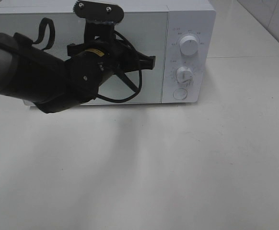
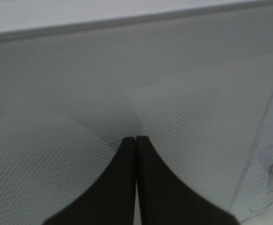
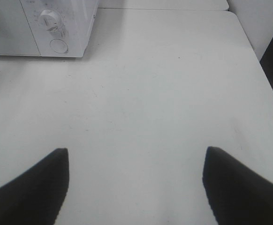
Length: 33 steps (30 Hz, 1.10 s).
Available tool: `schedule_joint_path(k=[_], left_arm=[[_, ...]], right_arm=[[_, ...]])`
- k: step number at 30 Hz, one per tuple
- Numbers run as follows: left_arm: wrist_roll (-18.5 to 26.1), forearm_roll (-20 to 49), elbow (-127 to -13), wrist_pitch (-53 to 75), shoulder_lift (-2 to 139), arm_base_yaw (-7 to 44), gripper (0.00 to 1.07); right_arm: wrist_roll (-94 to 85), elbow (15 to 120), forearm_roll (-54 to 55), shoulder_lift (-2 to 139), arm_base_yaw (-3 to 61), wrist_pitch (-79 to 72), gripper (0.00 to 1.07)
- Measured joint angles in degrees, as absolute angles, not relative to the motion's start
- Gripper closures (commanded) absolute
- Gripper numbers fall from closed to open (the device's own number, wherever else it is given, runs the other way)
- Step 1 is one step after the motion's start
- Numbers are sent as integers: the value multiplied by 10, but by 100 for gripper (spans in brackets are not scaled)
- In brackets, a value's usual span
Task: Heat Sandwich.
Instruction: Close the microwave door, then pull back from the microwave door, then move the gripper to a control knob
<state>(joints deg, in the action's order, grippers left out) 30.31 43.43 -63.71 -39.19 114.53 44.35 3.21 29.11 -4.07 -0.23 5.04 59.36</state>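
The sandwich is out of view in all three views. A white microwave point(image 1: 190, 19) stands at the back of the table with its grey door point(image 1: 15, 43) closed. My left gripper point(image 1: 151, 61) hangs in front of the door's right part, with its black fingers pressed together and nothing between them. In the left wrist view the left gripper point(image 2: 135, 138) points at the dotted door glass point(image 2: 197, 93) from close by. My right gripper point(image 3: 136, 150) is open over bare white table point(image 3: 150, 93), to the right of the microwave point(image 3: 56, 28). It does not show in the high view.
The microwave's control panel carries two white knobs point(image 1: 189, 46) point(image 1: 184, 74) and a round button point(image 1: 179, 94) below them. The left arm's black body point(image 1: 29, 72) and cables cover much of the door. White table point(image 1: 154, 167) lies in front.
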Motion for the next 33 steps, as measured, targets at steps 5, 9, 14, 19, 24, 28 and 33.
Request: schedule_joint_path(k=[5, 9, 14, 19, 24, 28, 33], left_arm=[[303, 450, -595, -387, 1117, 457, 105], [303, 451, -582, -304, 1092, 462, 78], [303, 454, -579, -176, 1063, 462, 2], [306, 445, -579, -97, 1043, 462, 6], [314, 392, -579, 17, 1017, 454, 6], [313, 366, -579, 134, 991, 424, 6], [313, 350, -579, 260, 959, 364, 6]], right_arm=[[32, 291, -41, -2, 50, 594, 31], [32, 291, -41, -2, 50, 594, 31], [32, 291, -41, -2, 50, 594, 31], [32, 291, -41, -2, 50, 594, 31], [32, 291, -41, -2, 50, 594, 31], [32, 291, -41, -2, 50, 594, 31], [32, 291, -41, -2, 50, 594, 31]])
